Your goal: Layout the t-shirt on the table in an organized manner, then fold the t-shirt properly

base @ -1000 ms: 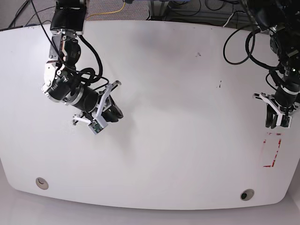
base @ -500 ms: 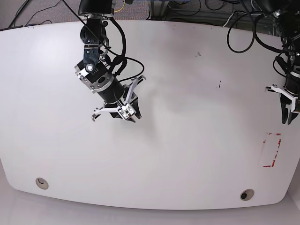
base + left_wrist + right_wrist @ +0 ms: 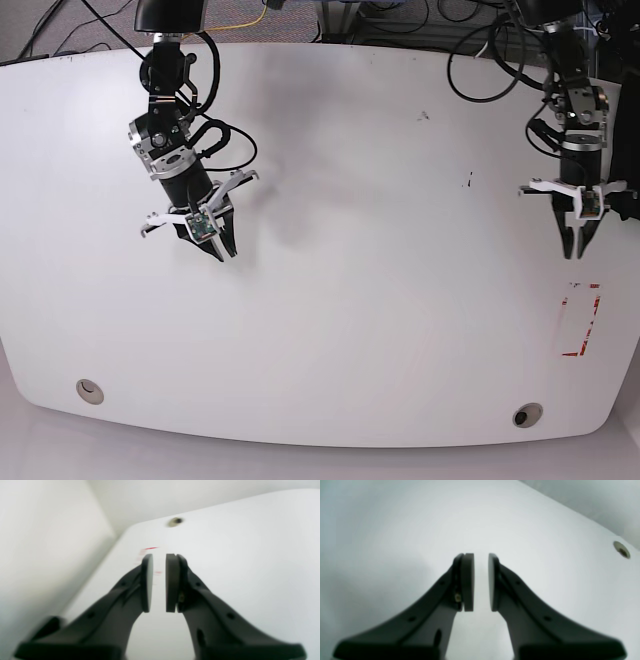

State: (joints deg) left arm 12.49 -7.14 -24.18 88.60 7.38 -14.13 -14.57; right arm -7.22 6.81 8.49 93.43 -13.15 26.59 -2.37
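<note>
Above the table point(image 3: 330, 330), both tools hang empty.

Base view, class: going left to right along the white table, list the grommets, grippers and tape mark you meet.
Round metal grommet → right gripper, black-fingered → second round metal grommet → left gripper, black-fingered → red tape rectangle outline, all over the glossy white table.

Looks like a robotics lab: a big glossy white table point(image 3: 330, 330) with a red tape outline point(image 3: 581, 320) marked on it, two black robot arms hanging over it, and cables point(image 3: 70, 20) tangled along the back edge.
</note>
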